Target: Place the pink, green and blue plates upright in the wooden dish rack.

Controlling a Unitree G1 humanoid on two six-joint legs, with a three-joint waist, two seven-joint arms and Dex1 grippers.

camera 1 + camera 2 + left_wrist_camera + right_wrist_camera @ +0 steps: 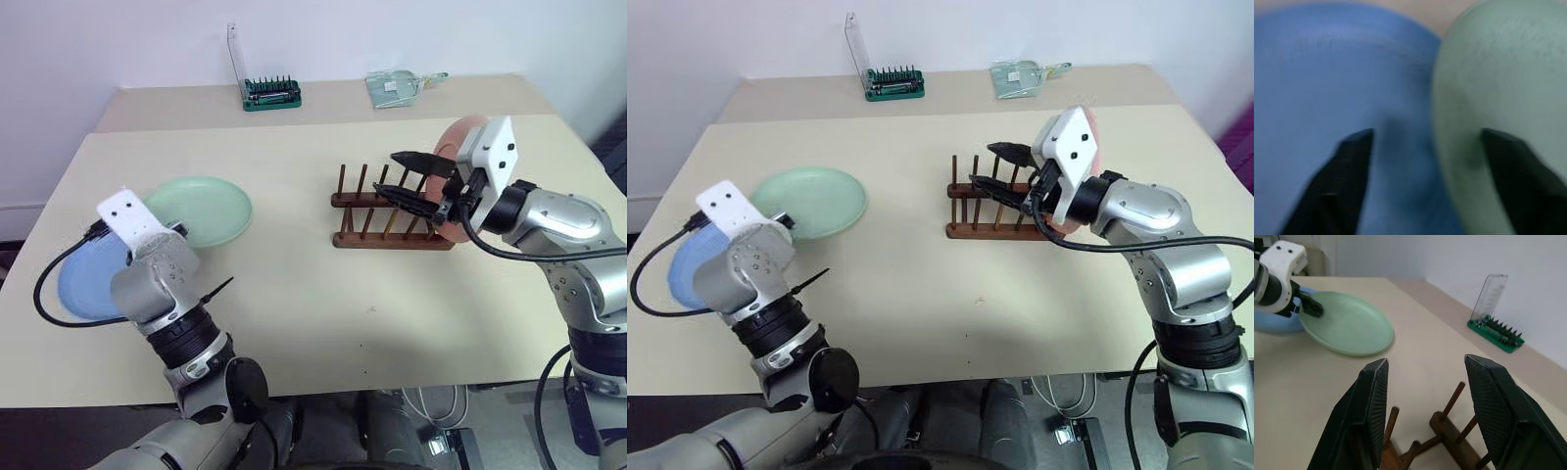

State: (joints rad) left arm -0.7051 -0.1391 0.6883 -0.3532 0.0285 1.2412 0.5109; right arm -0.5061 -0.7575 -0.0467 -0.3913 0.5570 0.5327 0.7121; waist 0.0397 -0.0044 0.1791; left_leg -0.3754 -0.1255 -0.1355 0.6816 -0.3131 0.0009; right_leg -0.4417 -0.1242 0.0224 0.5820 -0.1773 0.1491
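Left arm reaches forward and to the robot's left, wrist bent down, so that the left gripper [1420, 161] hangs low over the seam where the round blue plate [83, 284] and the round pale green plate [211, 208] overlap. Right arm is bent across the table, its forearm roughly level, carrying the right gripper [1425, 396] above the small dark brown wooden dish rack [392, 211].

The surface is a beige table [323, 304] with a second beige table butted behind it against a white wall; on the rear table stand a green screwdriver-bit holder with a clear lid [271, 93] and a pale green flat object [397, 88].

Left gripper: black fingers [1342, 186] apart, one over the blue plate, the other over the green, clamped on nothing. Right gripper: fingers [1371, 416] apart, above the rack's pegs, nothing between them. The round pink plate [460, 137] stands upright at the rack's right end, behind the right wrist. Blue and green plates lie flat on the table, well apart from the rack.
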